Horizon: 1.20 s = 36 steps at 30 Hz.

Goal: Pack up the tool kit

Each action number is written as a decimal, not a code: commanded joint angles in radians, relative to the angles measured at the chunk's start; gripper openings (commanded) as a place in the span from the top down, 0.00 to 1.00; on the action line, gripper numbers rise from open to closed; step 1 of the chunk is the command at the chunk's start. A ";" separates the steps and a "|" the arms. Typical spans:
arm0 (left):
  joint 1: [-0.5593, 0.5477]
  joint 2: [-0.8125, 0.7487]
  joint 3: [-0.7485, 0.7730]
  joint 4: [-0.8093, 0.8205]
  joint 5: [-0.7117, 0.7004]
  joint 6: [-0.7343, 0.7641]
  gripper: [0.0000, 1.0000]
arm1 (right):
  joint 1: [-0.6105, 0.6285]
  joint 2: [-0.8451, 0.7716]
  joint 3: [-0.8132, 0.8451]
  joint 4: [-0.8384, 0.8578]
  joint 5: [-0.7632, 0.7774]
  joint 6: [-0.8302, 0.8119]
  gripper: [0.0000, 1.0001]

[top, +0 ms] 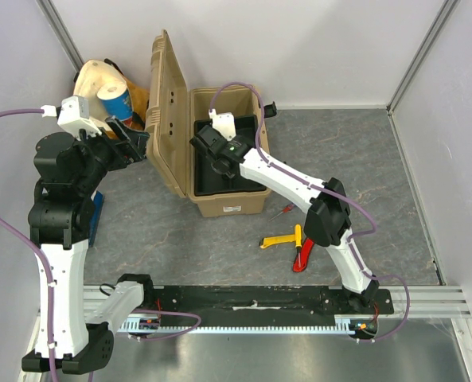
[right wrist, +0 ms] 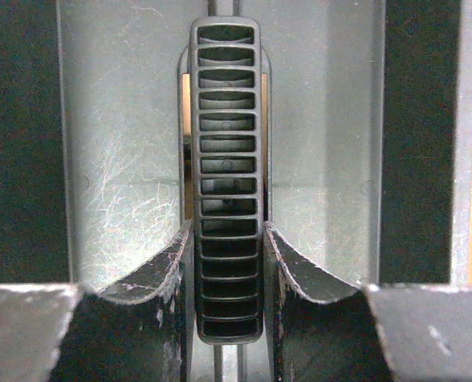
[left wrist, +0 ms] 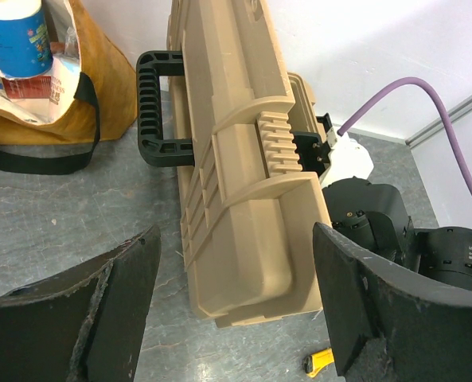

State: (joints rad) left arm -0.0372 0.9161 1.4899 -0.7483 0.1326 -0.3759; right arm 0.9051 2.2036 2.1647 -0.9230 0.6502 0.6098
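Observation:
The tan toolbox stands open, its lid upright on the left. The black tray sits inside it. My right gripper reaches into the box; in the right wrist view it is shut on the tray's ribbed black handle. My left gripper is open and empty just left of the lid, its fingers spread wide. A yellow-handled tool, a red knife and a small screwdriver lie in front of the box. The hammer is not in view.
A yellow-cream cloth bag holding a blue-white canister stands in the back left corner, behind the toolbox's black carry handle. White walls close the cell on three sides. A blue object lies under my left arm.

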 commanded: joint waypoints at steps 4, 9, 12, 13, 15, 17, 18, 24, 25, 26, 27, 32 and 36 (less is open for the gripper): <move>-0.001 -0.006 0.003 0.032 -0.002 0.020 0.18 | -0.015 -0.048 -0.022 0.042 -0.056 0.022 0.93; -0.003 -0.005 0.003 0.032 0.002 0.019 0.18 | -0.028 -0.076 -0.026 0.070 -0.124 0.021 1.00; -0.003 -0.005 0.004 0.032 0.004 0.019 0.18 | -0.035 -0.096 -0.031 0.073 -0.138 0.024 1.00; -0.003 -0.005 0.003 0.032 0.001 0.019 0.18 | -0.038 -0.102 -0.031 0.073 -0.136 0.024 1.00; -0.003 -0.005 0.003 0.032 0.001 0.019 0.18 | -0.049 -0.110 -0.034 0.075 -0.144 0.025 1.00; -0.001 -0.003 0.003 0.032 0.004 0.017 0.18 | -0.052 -0.110 -0.032 0.072 -0.136 0.021 1.00; -0.003 -0.005 0.003 0.032 0.002 0.015 0.18 | -0.054 -0.111 -0.034 0.073 -0.141 0.021 1.00; -0.001 -0.003 0.004 0.032 0.002 0.015 0.18 | -0.058 -0.107 -0.055 0.081 -0.167 0.031 1.00; -0.003 -0.003 0.004 0.032 0.004 0.015 0.18 | -0.058 -0.107 -0.058 0.079 -0.162 0.028 1.00; -0.003 -0.003 0.006 0.032 0.004 0.015 0.18 | -0.057 -0.102 -0.062 0.082 -0.158 0.024 1.00; -0.003 -0.002 0.006 0.032 0.004 0.015 0.18 | -0.057 -0.099 -0.062 0.078 -0.152 0.021 1.00; -0.003 -0.002 0.004 0.032 0.002 0.015 0.18 | -0.049 -0.090 -0.063 0.088 -0.175 0.022 1.00; -0.004 -0.005 0.006 0.032 0.001 0.017 0.18 | -0.035 -0.079 -0.051 0.098 -0.181 0.025 1.00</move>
State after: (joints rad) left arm -0.0372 0.9161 1.4899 -0.7486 0.1329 -0.3759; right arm 0.8593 2.1475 2.1098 -0.8684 0.5095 0.6144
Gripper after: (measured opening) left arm 0.823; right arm 0.382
